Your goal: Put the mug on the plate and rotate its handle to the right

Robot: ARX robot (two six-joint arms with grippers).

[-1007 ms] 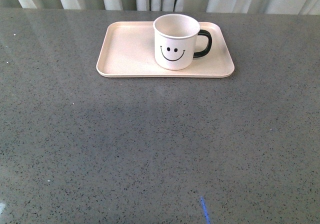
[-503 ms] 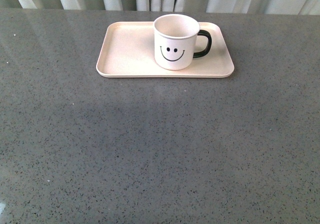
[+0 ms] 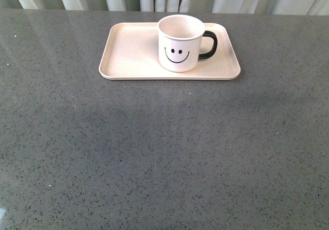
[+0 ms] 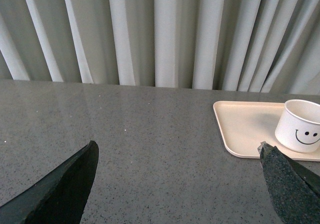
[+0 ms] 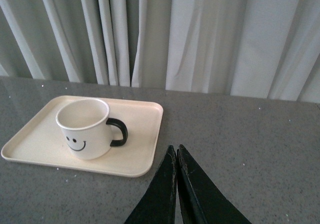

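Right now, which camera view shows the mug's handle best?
The front view: the handle shows whole, pointing right from the mug. The right wrist view shows it too, at more of an angle. The left wrist view cuts it off at the frame edge.

Mugs: one, a cream mug [image 3: 180, 43] with a smiley face
Handles: one black handle [image 3: 208, 45] on that mug
Plates: one pale rectangular plate [image 3: 128, 52]
Claws: two, the left claw [image 4: 180, 184] and the right claw [image 5: 176, 156]
Tabletops: one grey speckled tabletop [image 3: 154, 153]
Curtains: one pleated pale curtain [image 4: 160, 33]
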